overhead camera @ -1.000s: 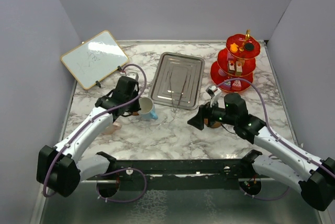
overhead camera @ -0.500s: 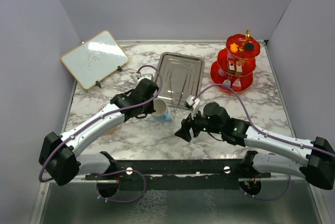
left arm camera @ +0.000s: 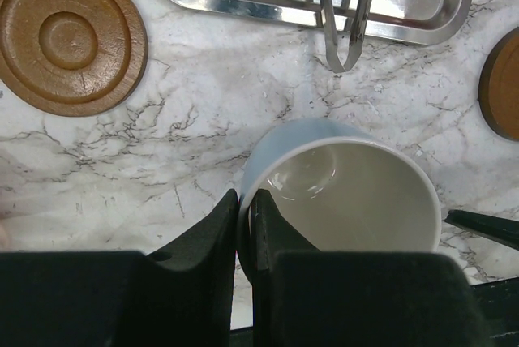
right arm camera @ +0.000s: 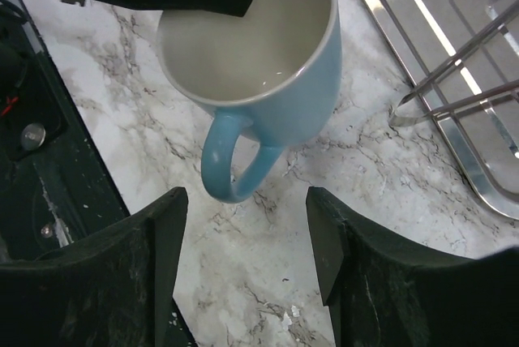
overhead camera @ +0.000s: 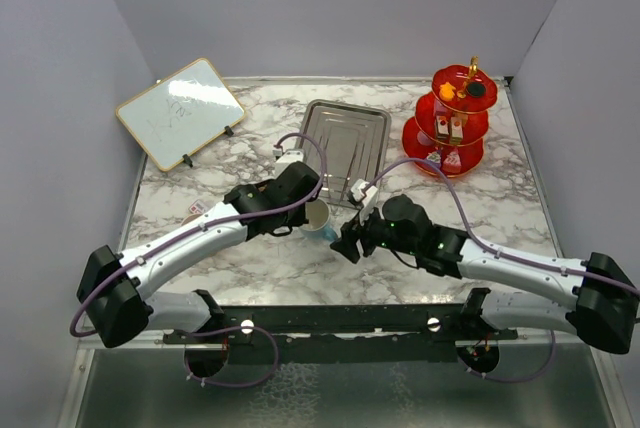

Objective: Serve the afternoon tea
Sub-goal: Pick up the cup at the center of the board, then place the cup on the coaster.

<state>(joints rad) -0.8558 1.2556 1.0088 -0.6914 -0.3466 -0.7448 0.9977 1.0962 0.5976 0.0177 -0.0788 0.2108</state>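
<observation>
The blue cup [overhead camera: 320, 216] [left arm camera: 349, 193] [right arm camera: 259, 63] hangs tilted just above the marble near the tray's front edge, empty, its handle pointing at the right arm. My left gripper [overhead camera: 303, 210] [left arm camera: 245, 217] is shut on its rim, one finger inside and one outside. My right gripper [overhead camera: 350, 240] [right arm camera: 245, 201] is open, its fingers either side of the handle's lower end without touching it. One brown saucer [left arm camera: 73, 35] lies left of the cup, another [left arm camera: 503, 83] at the right. The red three-tier stand [overhead camera: 455, 123] at the back right carries cake pieces [overhead camera: 447, 128].
A steel tray [overhead camera: 345, 148] with metal tongs [left arm camera: 340, 31] lies just beyond the cup. A wood-framed whiteboard [overhead camera: 180, 111] stands at the back left. Something small and pink [overhead camera: 196, 210] peeks out beside the left arm. Grey walls close in three sides.
My left arm has carried the blue cup right and nearer, towards the middle. My right arm has swung left from the saucer to the cup's handle, and its jaws have narrowed a little.
</observation>
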